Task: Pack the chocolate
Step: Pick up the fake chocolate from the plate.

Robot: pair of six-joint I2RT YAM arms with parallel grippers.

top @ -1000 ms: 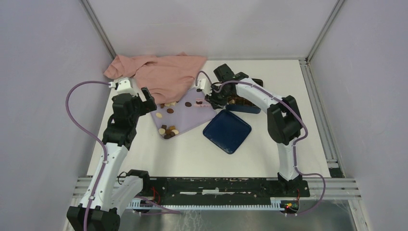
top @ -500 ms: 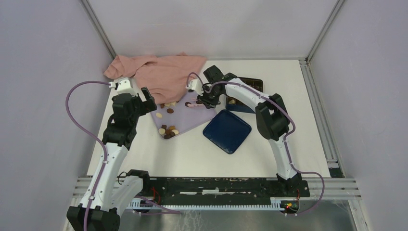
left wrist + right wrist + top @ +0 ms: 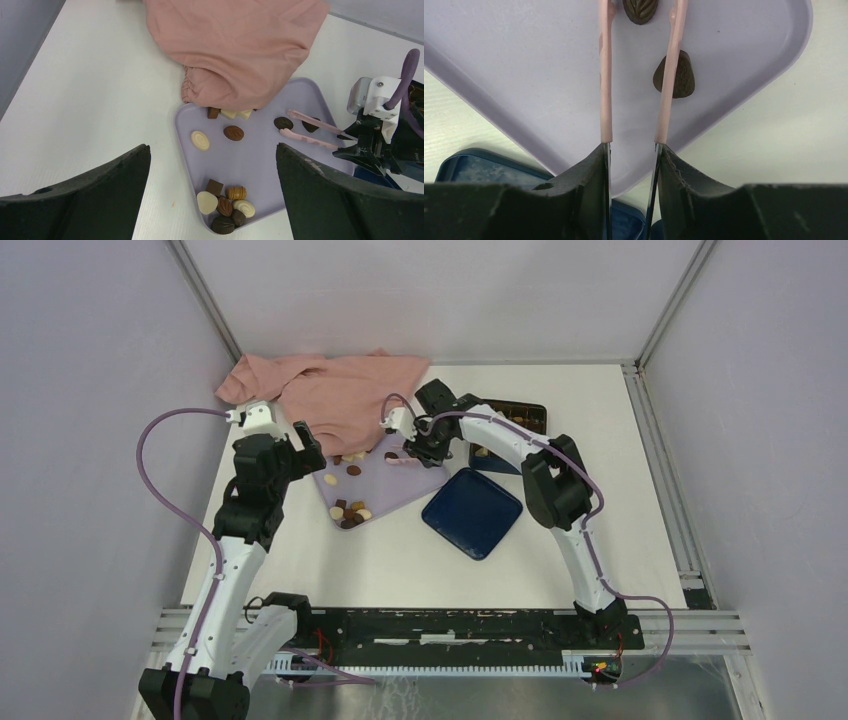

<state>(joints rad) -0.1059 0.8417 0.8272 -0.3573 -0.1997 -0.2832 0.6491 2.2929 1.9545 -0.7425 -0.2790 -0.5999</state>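
Bright, even light fills the white table (image 3: 600, 500), leaving only faint, soft shadows. The views are sharp, with no glare; the left gripper (image 3: 210, 200) fingers loom dark and slightly soft at the frame's bottom.

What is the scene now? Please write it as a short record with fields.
Tray: flat lilac tray with loose chocolate pieces
Cloth: crumpled pink cloth overlapping the tray's far edge
Box: dark blue square box, partly hidden by the right arm
Lid: dark blue square lid on the table
Right gripper: pink tips apart, a dark leaf-marked chocolate between them
Left gripper: open, empty
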